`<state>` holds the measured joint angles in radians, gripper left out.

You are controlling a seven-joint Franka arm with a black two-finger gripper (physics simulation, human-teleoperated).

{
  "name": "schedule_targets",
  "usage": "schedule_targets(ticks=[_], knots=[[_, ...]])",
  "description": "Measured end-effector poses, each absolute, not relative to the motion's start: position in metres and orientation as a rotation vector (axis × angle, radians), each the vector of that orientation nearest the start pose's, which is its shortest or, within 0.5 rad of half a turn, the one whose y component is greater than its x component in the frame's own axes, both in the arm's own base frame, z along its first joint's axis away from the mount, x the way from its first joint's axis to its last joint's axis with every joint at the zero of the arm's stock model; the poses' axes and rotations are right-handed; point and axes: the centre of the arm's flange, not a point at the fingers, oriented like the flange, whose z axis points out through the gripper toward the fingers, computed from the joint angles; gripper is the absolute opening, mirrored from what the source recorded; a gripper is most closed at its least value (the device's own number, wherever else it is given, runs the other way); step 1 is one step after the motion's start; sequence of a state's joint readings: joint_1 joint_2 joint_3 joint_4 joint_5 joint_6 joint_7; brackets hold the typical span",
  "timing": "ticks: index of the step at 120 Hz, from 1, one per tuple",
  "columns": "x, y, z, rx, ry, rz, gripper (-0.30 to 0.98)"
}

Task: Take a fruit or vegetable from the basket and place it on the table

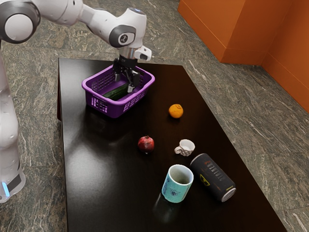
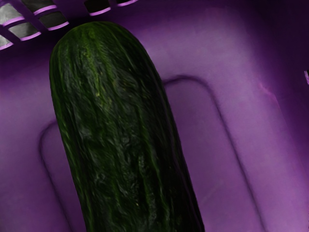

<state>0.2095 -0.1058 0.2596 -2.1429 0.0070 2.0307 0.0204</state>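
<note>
At the exterior view's left, you have the purple basket on the dark table, with the cucumber lying inside. Your gripper is down in the basket over the cucumber, fingers spread. Rightward come the red pomegranate, the orange, the teal mug, the small white cup and the dark can.

We recorded a teal mug upright beside a dark can on its side, a white cup near both, one pomegranate, one orange.
</note>
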Motion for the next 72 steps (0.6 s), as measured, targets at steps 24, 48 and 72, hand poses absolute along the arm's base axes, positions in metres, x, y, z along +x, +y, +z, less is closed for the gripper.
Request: schedule_targets(ticks=[24,48,72], knots=[[0.459,0.231,0.441,-3.085,-0.683,0.014,0.69],[0.456,0.229,0.431,-3.083,-0.687,0.022,0.69],[0.458,0.229,0.426,-3.08,-0.687,0.014,0.69]])
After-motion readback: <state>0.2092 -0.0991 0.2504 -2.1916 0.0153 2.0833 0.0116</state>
